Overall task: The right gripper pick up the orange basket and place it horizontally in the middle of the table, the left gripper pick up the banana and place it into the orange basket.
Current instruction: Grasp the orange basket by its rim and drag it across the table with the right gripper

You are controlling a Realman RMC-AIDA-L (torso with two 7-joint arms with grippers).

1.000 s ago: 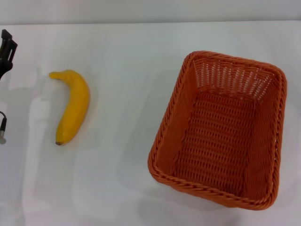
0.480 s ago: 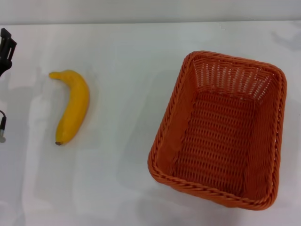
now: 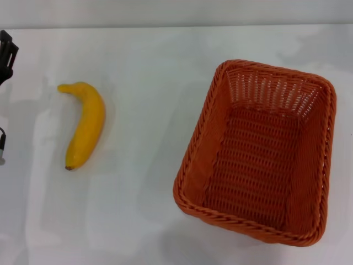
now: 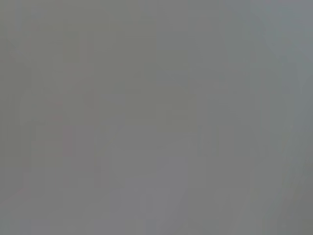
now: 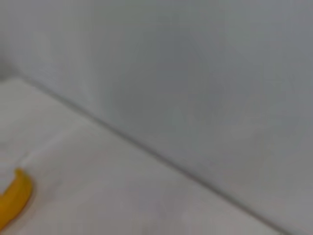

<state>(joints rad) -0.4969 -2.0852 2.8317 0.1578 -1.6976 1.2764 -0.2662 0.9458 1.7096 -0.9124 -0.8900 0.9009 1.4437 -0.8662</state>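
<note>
**Banana and basket lie apart on the table, both untouched**

The orange basket (image 3: pixel 258 152) sits on the right side of the white table (image 3: pixel 149 55), open side up, its long axis running away from the robot and slightly turned. Nothing lies inside it. The banana (image 3: pixel 84 124) rests flat on the left side of the table, well apart from the basket, with its stem end farther from the robot and its dark tip nearer.

Only 1 gripper shows in the head view: the left gripper (image 3: pixel 6 52) peeks in at the far left edge, beside the banana but not touching it; whether it is wide or narrow cannot be told. The right gripper is not seen. Its wrist view shows 1 end of the banana (image 5: pixel 13 199) on the table near a grey wall (image 5: pixel 205 83). The left wrist view shows only plain grey.
</note>
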